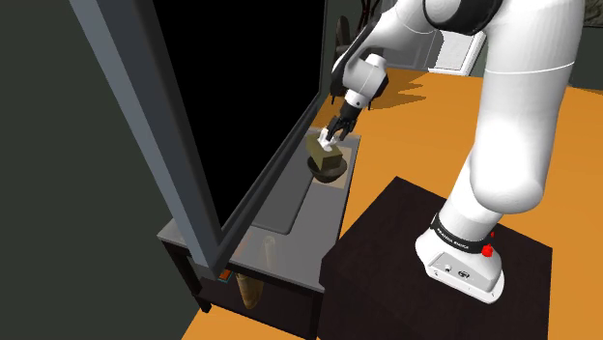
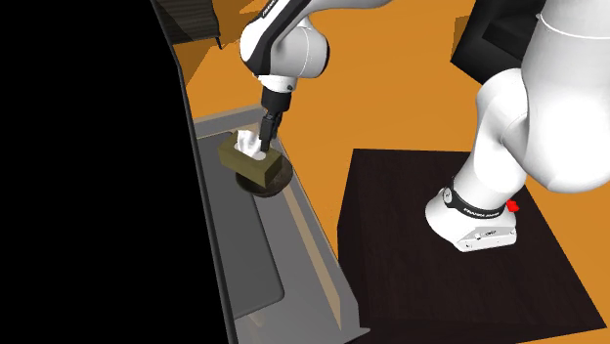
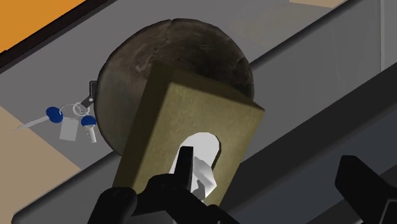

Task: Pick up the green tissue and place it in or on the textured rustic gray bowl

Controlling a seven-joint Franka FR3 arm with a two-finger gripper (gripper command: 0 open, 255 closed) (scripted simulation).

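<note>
Wrist view: olive tissue box (image 3: 191,108) atop gray bowl (image 3: 172,44) w/ gripper (image 3: 267,160) fingers apart.

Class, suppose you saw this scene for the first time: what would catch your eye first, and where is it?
A big white arm on a dark box reaches over a grey counter, its black hand open over an olive tissue box. The tissue box rests on a dark, rough bowl, with blue-tagged keys lying beside the bowl.
</note>
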